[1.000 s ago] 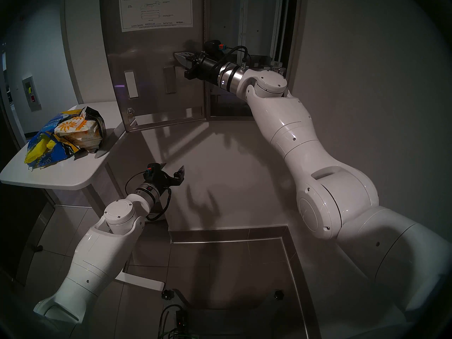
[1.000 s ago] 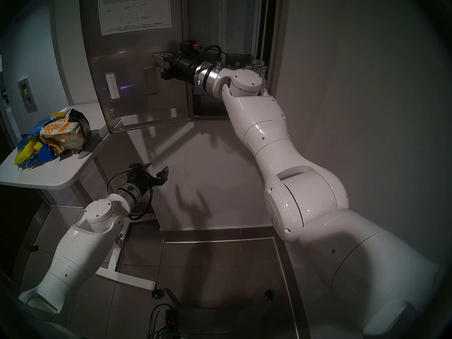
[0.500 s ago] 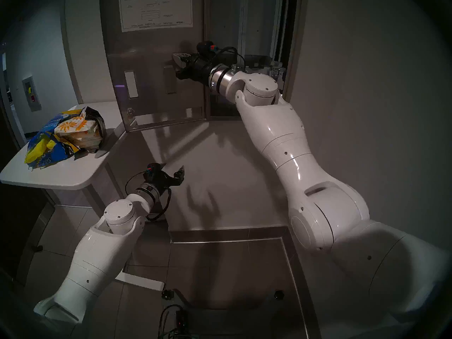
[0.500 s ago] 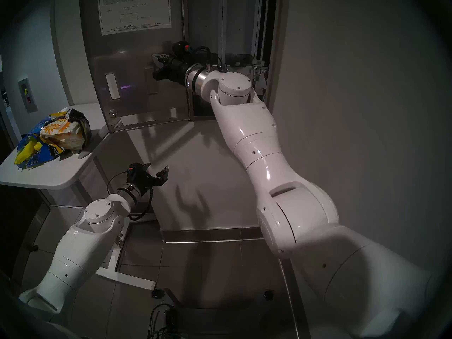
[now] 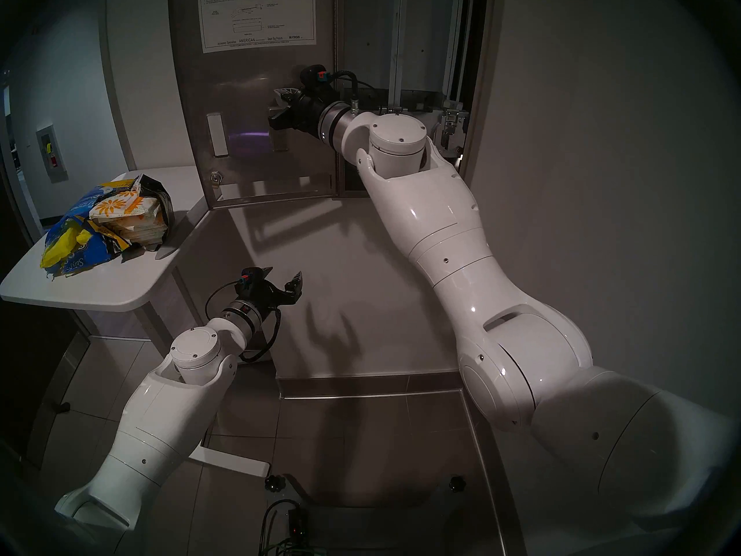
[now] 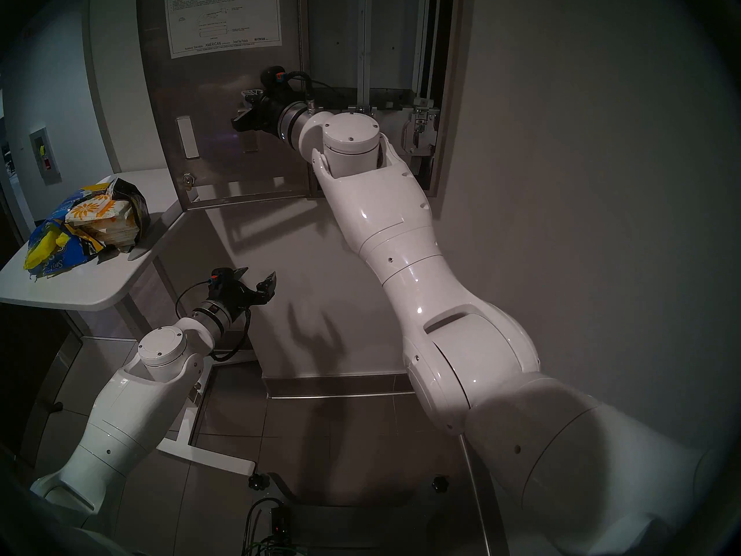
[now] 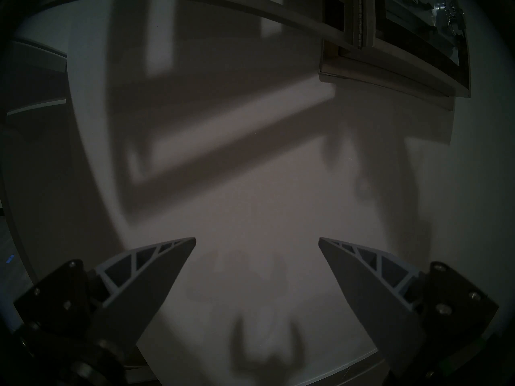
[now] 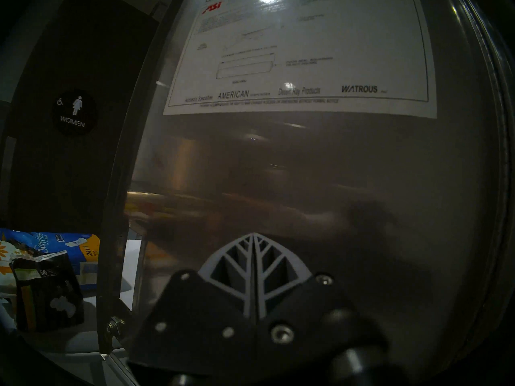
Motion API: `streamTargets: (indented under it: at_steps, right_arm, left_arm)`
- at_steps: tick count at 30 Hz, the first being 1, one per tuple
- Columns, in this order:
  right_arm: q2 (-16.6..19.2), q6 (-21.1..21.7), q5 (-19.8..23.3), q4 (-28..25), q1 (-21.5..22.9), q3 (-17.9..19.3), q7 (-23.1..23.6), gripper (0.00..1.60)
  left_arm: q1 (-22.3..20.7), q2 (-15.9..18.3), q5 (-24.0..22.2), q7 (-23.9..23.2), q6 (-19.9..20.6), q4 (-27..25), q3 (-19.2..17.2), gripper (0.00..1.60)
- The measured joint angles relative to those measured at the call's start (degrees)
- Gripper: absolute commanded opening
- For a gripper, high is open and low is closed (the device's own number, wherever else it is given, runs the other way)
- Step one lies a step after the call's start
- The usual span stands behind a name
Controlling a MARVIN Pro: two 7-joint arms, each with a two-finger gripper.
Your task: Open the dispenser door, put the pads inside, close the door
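Dispenser door (image 5: 256, 102) stands swung open at upper centre, instruction sheet (image 5: 256, 13) facing out; dispenser (image 5: 421, 61) chutes exposed to its right. Right tool (image 5: 280, 110), fingers pressed together, holds nothing, close against the door's inner face. Left tool (image 5: 286, 280) spread apart, empty, lower centre. Pads (image 5: 128, 218) unloaded, in the torn bag (image 5: 76, 242) on the counter (image 5: 100, 286), left. Judged: opening done; loading and closing remain.

White pads (image 5: 120, 210) with orange flower print, blue-and-yellow bag (image 5: 68, 242), brushed-steel dispenser door (image 5: 248, 85)
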Motion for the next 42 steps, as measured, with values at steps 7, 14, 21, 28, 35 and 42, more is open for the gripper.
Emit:
streamTargets:
  at_steps: [7,14,21,28,35,42]
  right_arm:
    - [-1.61,-0.44,-1.93,1.95,0.80,-1.10,-4.15,0.00]
    - [-2.90,-1.38,-2.80,4.12,1.71,-1.53,-5.83,0.00]
    - [-3.69,-2.16,-3.13,5.49,2.29,-1.46,-6.17,0.00]
    - [-2.57,-0.45,-2.83,3.04,1.79,-1.23,-3.09,0.00]
    - [0.37,3.14,-1.70,-1.41,0.77,-0.15,1.18,0.00]
    - [3.34,5.86,-0.38,-5.69,0.13,1.37,5.44,0.00]
  left_arm:
    - [0.00,0.00,0.00,0.01,0.00,0.00,0.00,1.60]
    - [0.00,0.00,0.00,0.02,0.00,-0.01,0.00,1.60]
    - [0.00,0.00,0.00,0.03,0.00,-0.01,0.00,1.60]
    - [0.00,0.00,0.00,0.03,-0.01,-0.02,0.01,1.60]
    - [0.00,0.01,0.00,0.03,0.00,-0.02,0.01,1.60]
    - [0.00,0.01,-0.01,0.03,0.01,-0.01,0.02,1.60]
